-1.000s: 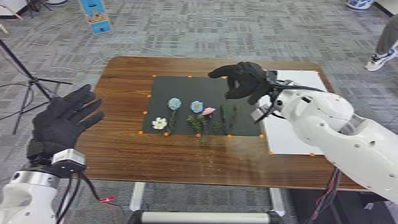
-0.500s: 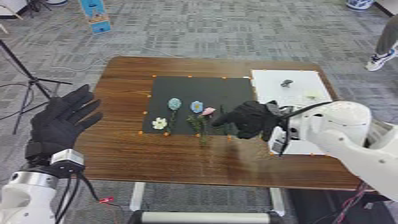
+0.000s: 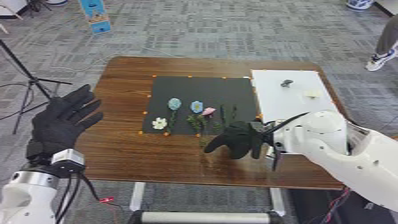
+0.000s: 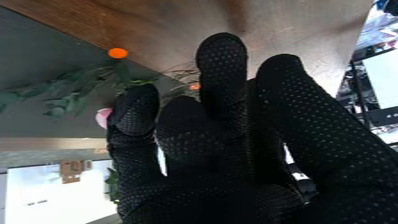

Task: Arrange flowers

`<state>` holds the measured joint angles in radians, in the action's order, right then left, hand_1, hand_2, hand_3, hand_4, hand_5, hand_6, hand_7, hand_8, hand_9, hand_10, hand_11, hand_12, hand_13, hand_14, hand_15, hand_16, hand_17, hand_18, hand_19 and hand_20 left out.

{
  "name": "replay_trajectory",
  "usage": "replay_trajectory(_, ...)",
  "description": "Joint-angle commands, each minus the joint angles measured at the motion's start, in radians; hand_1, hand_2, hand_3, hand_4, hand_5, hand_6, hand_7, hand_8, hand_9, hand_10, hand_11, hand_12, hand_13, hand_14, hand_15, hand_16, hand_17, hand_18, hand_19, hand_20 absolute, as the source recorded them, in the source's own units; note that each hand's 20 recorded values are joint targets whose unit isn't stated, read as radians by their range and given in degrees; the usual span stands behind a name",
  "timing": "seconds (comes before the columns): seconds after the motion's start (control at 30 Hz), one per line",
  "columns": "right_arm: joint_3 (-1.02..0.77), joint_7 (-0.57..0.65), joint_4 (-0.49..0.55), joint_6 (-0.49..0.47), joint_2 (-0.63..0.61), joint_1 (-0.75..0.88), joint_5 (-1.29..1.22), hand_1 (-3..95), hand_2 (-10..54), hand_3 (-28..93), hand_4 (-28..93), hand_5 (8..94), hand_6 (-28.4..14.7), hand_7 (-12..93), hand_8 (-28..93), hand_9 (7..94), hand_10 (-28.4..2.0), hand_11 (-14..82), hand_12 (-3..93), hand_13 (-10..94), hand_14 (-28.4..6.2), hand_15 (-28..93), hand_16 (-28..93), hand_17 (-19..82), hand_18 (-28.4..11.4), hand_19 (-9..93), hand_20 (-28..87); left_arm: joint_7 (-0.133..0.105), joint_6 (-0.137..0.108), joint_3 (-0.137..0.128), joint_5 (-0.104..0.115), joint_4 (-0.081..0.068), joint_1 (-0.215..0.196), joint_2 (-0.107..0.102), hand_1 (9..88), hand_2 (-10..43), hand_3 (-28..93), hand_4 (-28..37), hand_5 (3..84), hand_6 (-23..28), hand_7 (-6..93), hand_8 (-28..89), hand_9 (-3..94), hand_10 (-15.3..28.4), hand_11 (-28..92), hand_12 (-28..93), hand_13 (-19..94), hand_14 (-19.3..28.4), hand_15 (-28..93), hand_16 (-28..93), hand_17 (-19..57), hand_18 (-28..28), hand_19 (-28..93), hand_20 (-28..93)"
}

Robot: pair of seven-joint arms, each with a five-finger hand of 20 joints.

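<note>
Saw 4 flowers on the black mat, on top of the brown worktop. Spotted the white flower by the mat's near left corner. Found the pale blue flower a bit in from the left edge, and the blue flower to the right of it. Saw the pink flower just beside the blue flower, a little closer to the near edge. Noticed green stems between the pink flower and the mat's right edge.

Saw the right hand at the mat's near right corner, fingers loose and a little apart. Could not quite tell from above whether touching the mat or just over it. Saw pink petals and green leaves near the right hand in the right wrist view.

Saw the left hand up by the worktop's left edge, well apart from the flowers, fingers straight and spread.

Found the white board near the worktop's right edge, with 1 small gray thing and 1 small yellow thing on it.
</note>
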<state>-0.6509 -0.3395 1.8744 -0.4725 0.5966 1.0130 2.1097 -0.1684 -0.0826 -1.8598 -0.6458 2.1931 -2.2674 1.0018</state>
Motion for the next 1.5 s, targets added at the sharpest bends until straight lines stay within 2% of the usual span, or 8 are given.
replay_trajectory(0.03,0.010,-0.011,0.003,-0.018,0.032,-0.002,0.033,41.0,2.6,87,-27,35.2,3.5,18,-13,73.3,-10.4,47.0,39.3,70,-9.1,86,34,32,-21.4,84,50,0.001,0.000,0.003,0.005,0.001,0.000,-0.002,19.7,-4.5,72,-28.3,34.6,4.1,20.1,-9,26.8,11.6,21,18,22,13.4,28,3,-10.1,22.1,44,12)
replay_trajectory(0.23,0.042,-0.006,0.001,-0.033,0.030,-0.014,0.043,39.7,3.1,88,-26,36.0,3.8,18,-14,73.9,-10.5,48.8,38.0,71,-9.1,86,34,32,-21.6,84,50,0.004,0.002,0.005,0.006,-0.002,0.005,-0.005,19.6,-4.5,72,-28.3,34.6,4.1,20.0,-9,26.7,11.5,21,18,22,13.4,27,3,-10.1,22.1,44,12)
replay_trajectory(0.87,0.061,0.059,-0.035,-0.022,0.061,-0.036,0.027,38.0,5.0,89,-25,36.0,3.8,18,-14,75.7,-10.7,52.7,34.7,73,-8.7,86,34,34,-22.1,86,49,0.005,0.009,0.001,0.006,0.000,0.001,-0.007,19.7,-4.5,72,-28.3,34.6,4.1,19.9,-9,26.8,11.6,21,18,22,13.4,27,3,-10.1,22.1,44,12)
replay_trajectory(1.5,0.155,0.129,-0.125,0.006,0.090,-0.128,0.040,34.8,7.9,90,-22,36.9,3.8,18,-15,78.0,-11.1,57.2,30.2,75,-8.5,86,35,36,-22.3,88,48,0.003,0.004,0.001,0.006,0.001,0.000,-0.005,19.8,-4.4,72,-28.3,34.6,4.1,19.9,-9,26.8,11.6,21,18,22,13.4,28,3,-10.1,22.1,44,12)
